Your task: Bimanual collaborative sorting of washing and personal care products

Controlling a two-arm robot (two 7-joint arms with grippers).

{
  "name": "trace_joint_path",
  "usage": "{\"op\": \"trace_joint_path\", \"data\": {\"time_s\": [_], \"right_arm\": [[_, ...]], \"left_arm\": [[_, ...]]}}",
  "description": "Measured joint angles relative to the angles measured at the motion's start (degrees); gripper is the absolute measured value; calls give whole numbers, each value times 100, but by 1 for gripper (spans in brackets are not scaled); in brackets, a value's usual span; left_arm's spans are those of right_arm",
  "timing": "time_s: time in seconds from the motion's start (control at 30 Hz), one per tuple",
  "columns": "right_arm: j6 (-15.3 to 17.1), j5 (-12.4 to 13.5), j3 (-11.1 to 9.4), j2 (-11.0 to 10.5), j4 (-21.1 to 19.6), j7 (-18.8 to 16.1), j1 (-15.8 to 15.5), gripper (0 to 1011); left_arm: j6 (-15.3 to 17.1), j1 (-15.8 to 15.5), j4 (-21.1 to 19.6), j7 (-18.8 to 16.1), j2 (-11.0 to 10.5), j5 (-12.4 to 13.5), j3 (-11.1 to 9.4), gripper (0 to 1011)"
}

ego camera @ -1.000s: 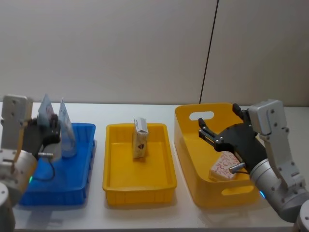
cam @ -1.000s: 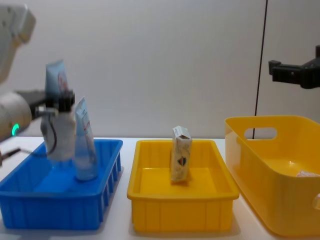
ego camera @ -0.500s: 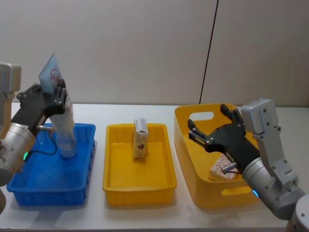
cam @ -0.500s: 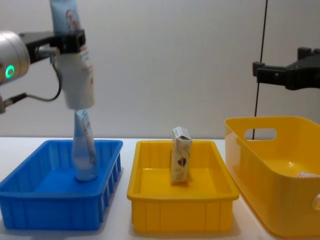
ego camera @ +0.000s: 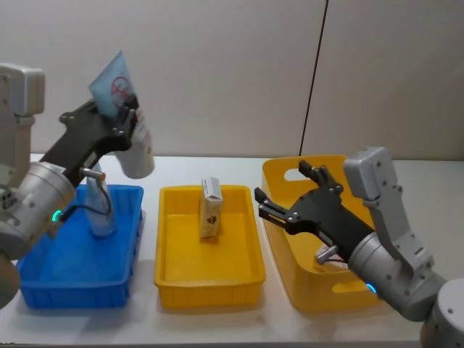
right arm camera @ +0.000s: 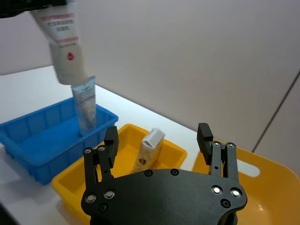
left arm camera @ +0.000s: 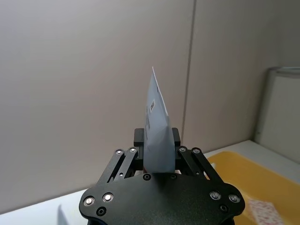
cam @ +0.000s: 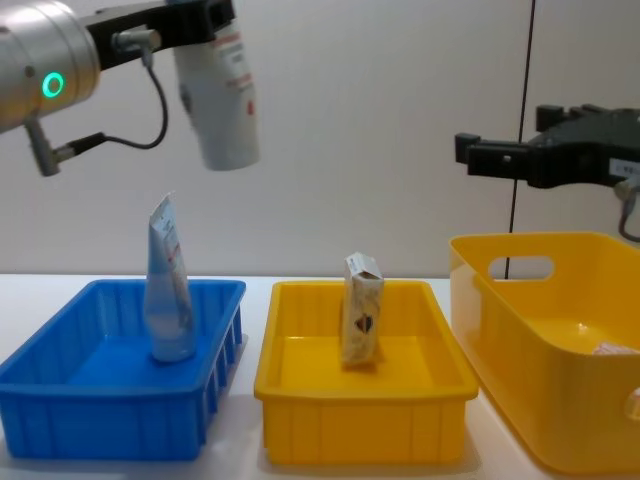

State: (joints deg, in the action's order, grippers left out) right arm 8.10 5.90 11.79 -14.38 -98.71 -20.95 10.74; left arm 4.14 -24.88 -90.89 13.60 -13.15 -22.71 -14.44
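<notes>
We see the left gripper point(ego camera: 122, 119) raised above the right edge of the blue bin point(ego camera: 43, 272), jaws clamped on a cap-down squeeze tube point(cam: 222, 95). The right gripper point(ego camera: 281, 183) hovers over the left rim of the yellow basket point(ego camera: 290, 239), jaws apart. A small carton point(ego camera: 210, 206) stands upright in the middle yellow tray point(ego camera: 174, 286).

In the chest view, the top edge cuts off the upper end of the white-capped squeeze tube with red lettering point(cam: 222, 100). A small white carton point(cam: 612, 348) shows only as a sliver behind the wall of the deep yellow plastic bin point(cam: 520, 330), and its print cannot be made out.
</notes>
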Motion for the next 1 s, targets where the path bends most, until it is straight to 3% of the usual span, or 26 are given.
{"op": "trace_joint_path", "data": {"time_s": [0.4, 1.0], "right_arm": [[-22, 275, 170, -126, 213, -484, 279, 1004], [-19, 684, 362, -246, 476, -1102, 720, 1004]], "left_arm": [[-163, -242, 219, 653, 59, -214, -370, 278], [-324, -384, 381, 1001, 68, -240, -683, 277]]}}
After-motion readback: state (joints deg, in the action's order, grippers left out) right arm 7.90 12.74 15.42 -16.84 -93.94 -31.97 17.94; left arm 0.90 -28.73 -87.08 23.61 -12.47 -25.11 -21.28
